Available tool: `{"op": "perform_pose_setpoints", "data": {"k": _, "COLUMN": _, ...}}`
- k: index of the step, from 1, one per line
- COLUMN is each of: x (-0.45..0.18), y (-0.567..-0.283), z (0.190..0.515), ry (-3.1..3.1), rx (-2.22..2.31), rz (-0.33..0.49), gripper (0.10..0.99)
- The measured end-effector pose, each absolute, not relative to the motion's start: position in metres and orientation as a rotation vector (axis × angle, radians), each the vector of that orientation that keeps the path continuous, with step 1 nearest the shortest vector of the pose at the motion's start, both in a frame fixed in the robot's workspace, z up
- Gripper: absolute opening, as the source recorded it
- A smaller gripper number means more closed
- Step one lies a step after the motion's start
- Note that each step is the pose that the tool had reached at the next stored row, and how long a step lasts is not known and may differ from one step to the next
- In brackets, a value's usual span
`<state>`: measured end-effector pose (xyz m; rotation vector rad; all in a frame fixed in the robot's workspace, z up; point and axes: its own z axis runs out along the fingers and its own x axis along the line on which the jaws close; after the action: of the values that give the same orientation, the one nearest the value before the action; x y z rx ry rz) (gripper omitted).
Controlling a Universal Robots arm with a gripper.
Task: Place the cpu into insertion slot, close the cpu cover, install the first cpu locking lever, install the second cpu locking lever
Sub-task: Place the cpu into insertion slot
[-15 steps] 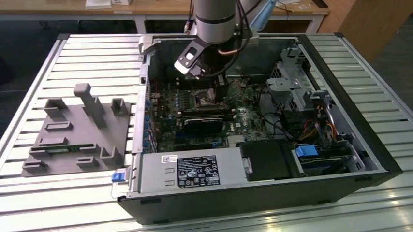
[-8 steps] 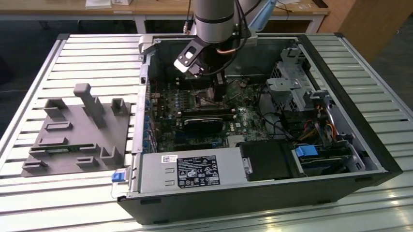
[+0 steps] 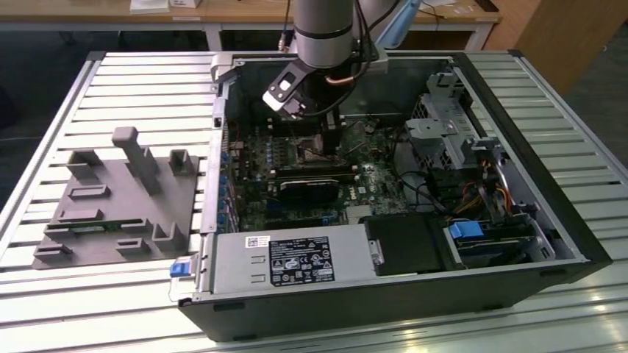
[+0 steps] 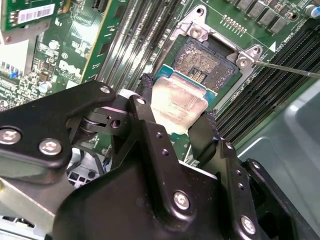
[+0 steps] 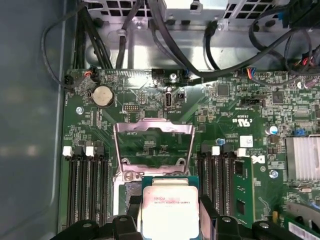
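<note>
The cpu (image 4: 176, 112) is in the gripper (image 4: 177, 102) — clamped by two opposite edges between the black fingers (image 4: 146, 95), its metal top facing up. It hangs just short of the slot (image 4: 206, 61) and overlaps the slot's near edge in both wrist views. It is not yet seated, so this is step one, the placing.

The cover (image 5: 154, 129) stands raised off the slot, on the side away from the chip, and the dark recessed middle lies open to receive it.

Seating it, by my judgement, calls for the chip square to the slot's frame, held level, and lowered straight and gently — a tilted corner could foul the contacts below.

Now the blind spots. The slot's near part sits under the chip, and I cannot tell whether any edge already touches the frame. A thin metal rod (image 4: 285, 68) runs off the slot's corner. It is probably one locking lever, though the view is too poor to be sure. In the exterior view the arm (image 3: 324, 29) reaches down into the case (image 3: 412, 301) right over the slot, and its wrist blocks the gap between chip and slot.
</note>
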<state>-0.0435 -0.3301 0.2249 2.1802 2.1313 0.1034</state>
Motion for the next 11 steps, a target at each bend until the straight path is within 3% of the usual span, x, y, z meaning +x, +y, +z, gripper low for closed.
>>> {"op": "perform_pose_setpoints", "data": {"k": 11, "x": -0.0473, "y": -0.3227, "z": 0.2176, "ry": 2.126, "rx": 2.185, "rz": 0.103, "gripper": 0.537}}
